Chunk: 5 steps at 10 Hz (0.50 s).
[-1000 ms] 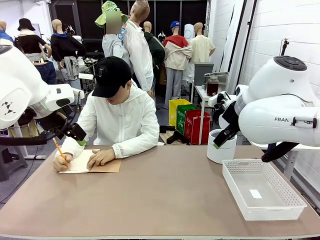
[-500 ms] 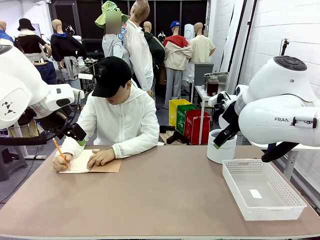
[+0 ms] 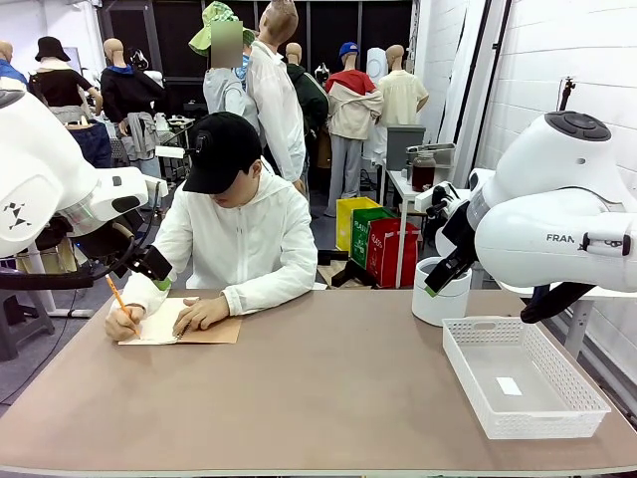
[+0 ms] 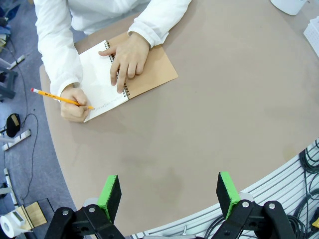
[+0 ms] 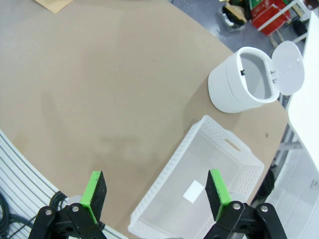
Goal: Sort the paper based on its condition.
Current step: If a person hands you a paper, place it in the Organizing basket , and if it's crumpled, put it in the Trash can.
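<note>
"FRAN" is read on the white right arm (image 3: 560, 238). The small white label (image 5: 193, 191) in the white perforated plastic basket (image 5: 167, 175) is seen blank. The left gripper (image 4: 167, 186) and right gripper (image 5: 155, 186) are held wide apart, empty. The white paper page (image 4: 94, 74) is pinned under a person's hand in the brown-covered spiral notebook (image 4: 154, 74) by the far-left edge. The middle of the brown table (image 3: 328, 398) is left open.

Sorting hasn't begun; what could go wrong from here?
The left gripper hangs open near the person's hand writing in the notebook with a pencil: a reach might strike it. The bin and the basket stand close together, so a drop could land in the wrong one.
</note>
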Tool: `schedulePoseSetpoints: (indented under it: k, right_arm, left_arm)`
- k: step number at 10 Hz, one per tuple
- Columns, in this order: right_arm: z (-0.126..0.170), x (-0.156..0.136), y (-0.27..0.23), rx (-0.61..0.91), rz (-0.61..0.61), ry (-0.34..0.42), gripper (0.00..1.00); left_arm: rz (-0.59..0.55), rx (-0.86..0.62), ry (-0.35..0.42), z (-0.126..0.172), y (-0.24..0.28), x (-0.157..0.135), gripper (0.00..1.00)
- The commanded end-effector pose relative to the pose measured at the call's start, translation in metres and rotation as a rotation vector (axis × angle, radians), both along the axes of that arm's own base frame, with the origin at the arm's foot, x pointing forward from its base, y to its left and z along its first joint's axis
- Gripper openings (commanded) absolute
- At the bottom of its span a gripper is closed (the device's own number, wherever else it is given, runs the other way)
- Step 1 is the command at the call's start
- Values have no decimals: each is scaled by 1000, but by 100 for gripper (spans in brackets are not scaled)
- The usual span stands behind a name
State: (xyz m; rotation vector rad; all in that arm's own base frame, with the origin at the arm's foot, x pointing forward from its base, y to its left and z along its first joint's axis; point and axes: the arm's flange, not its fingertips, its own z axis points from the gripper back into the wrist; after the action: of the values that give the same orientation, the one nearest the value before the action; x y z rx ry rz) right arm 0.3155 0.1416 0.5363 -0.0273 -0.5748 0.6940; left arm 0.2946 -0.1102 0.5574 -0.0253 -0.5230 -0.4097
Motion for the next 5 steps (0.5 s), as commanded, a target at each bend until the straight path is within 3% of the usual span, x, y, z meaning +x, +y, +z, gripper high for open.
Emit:
schedulePoseSetpoints:
  k: [1,5]
  right_arm:
    - [0,0,0,-1,0,0,100]
    - [0,0,0,-1,0,0,100]
  left_arm:
    - [-1,-1,-1,1,0,0,100]
    - [-1,-1,-1,1,0,0,100]
